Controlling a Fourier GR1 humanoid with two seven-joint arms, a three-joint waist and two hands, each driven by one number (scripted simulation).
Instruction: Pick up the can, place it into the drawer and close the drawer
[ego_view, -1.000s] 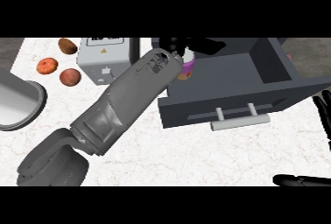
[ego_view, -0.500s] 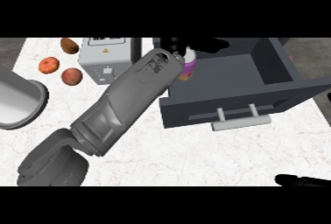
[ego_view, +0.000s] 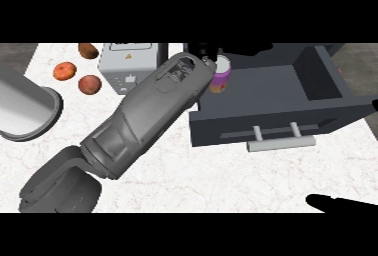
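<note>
- We see the left hand (ego_view: 209, 51), black, at the far end of a long grey forearm (ego_view: 148, 115) that crosses the white marbled counter (ego_view: 221, 180) from the near left to the far middle.
- Its fingers are off and beyond a small upright can with a purple band and a pale lid (ego_view: 220, 75); most of the hand is hidden behind the wrist.
- We find the can released in the left part of the open dark grey drawer (ego_view: 310, 107), just inside its left wall; whether it touches the drawer floor we cannot tell.
- The drawer stands pulled out, its pale bar handle (ego_view: 280, 144) facing the near side.
- The right hand (ego_view: 343, 204) shows only as black fingers at the near right edge; we cannot tell how far open it is.
- Left of the forearm stand a grey box-shaped appliance (ego_view: 129, 65), three different fruits or vegetables (ego_view: 89, 84) and, at the left edge, a large grey cylinder (ego_view: 26, 110).
</note>
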